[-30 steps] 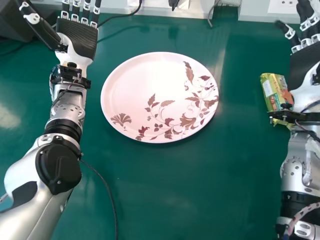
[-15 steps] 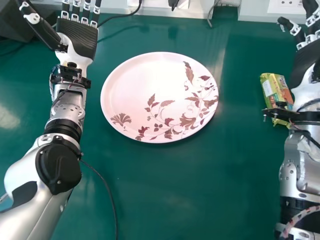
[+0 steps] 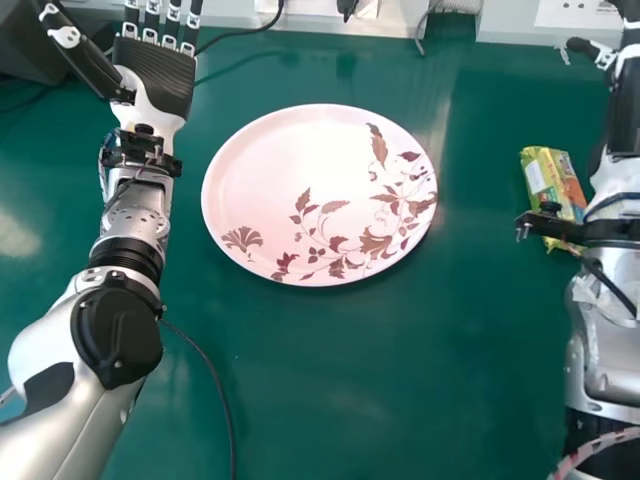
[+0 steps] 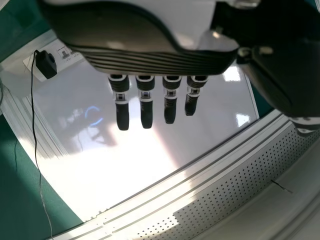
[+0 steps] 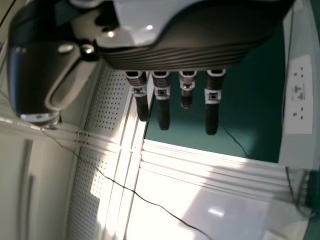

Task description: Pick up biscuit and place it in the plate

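Observation:
In the head view the biscuit (image 3: 555, 184), a yellow-green packet with orange, lies on the green table at the right, partly hidden by the right wrist. A pinkish-white plate (image 3: 318, 195) with brown leaf patterns stands to its left, apart from it. My right hand (image 3: 625, 112) is at the right edge, above and beyond the packet; in the right wrist view the hand (image 5: 182, 47) has straight fingers and holds nothing. My left hand (image 3: 158, 75) is at the upper left beyond the plate, and in the left wrist view the hand (image 4: 145, 60) has extended fingers.
Along the table's far edge run white panels (image 3: 480, 22) with sockets and cables. A dark box (image 3: 38, 40) stands at the far left corner. A thin black cable (image 3: 215, 375) lies beside my left forearm.
My right hand has turned at the wrist, its palm coming round more edge-on, and more of the packet shows. The left arm, plate and packet have stayed still.

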Controlling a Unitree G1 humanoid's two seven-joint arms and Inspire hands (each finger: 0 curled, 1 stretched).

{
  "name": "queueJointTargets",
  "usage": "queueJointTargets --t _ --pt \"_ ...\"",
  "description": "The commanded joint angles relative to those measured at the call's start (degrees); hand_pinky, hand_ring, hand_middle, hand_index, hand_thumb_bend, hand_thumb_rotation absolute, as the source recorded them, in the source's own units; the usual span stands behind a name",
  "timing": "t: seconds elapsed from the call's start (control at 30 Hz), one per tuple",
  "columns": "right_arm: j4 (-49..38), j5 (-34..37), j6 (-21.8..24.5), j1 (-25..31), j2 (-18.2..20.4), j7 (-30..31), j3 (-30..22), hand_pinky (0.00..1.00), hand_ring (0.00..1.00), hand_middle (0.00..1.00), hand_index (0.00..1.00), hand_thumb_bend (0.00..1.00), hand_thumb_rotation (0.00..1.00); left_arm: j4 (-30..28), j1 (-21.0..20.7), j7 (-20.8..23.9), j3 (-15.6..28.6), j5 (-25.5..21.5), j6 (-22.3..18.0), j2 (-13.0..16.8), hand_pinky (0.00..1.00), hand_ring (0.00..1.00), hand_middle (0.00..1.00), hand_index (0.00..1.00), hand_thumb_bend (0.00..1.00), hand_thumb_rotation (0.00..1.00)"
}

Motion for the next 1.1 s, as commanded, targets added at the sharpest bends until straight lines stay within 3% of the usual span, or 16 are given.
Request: queueJointTargets --t 0.0,0.2,0.4,0.93,1.07 --pt "-2.17 -2.48 1.51 0.84 -0.92 -0.97 0.53 0.71 0.81 0.87 0.93 0.8 0.65 -0.19 -0.64 0.04 -0.07 -0.17 0.24 0.24 0.77 0.88 0.95 1.0 1.0 0.84" --pt "-4.06 -8.82 4.19 1.11 -1.01 -3.43 1.76 0.69 0.8 0.87 0.94 0.82 0.63 -0.08 -0.7 0.46 0.0 -0.17 0.34 0.4 0.86 0.89 0.94 1.0 1.0 0.82" --pt "-6.18 -15.46 7.94 1.54 -1.0 -5.32 3.23 0.69 0.81 0.86 0.93 0.81 0.64 -0.13 -0.71 0.48 0.0 -0.21 0.51 0.41 0.74 0.87 0.94 1.0 1.0 0.83" --pt "-10.89 -25.9 15.23 3.39 -2.94 -3.51 6.08 0.69 0.79 0.86 0.91 0.83 0.61 -0.25 -0.6 0.8 -0.06 -0.1 0.29 0.44 0.72 0.91 0.98 1.0 1.0 0.77" --pt "-11.87 -31.19 18.67 3.42 -3.55 -3.36 7.48 0.69 0.81 0.87 0.92 0.83 0.61 -0.18 -0.64 0.77 -0.06 -0.06 0.17 0.45 0.7 0.88 0.95 1.0 1.0 0.76"
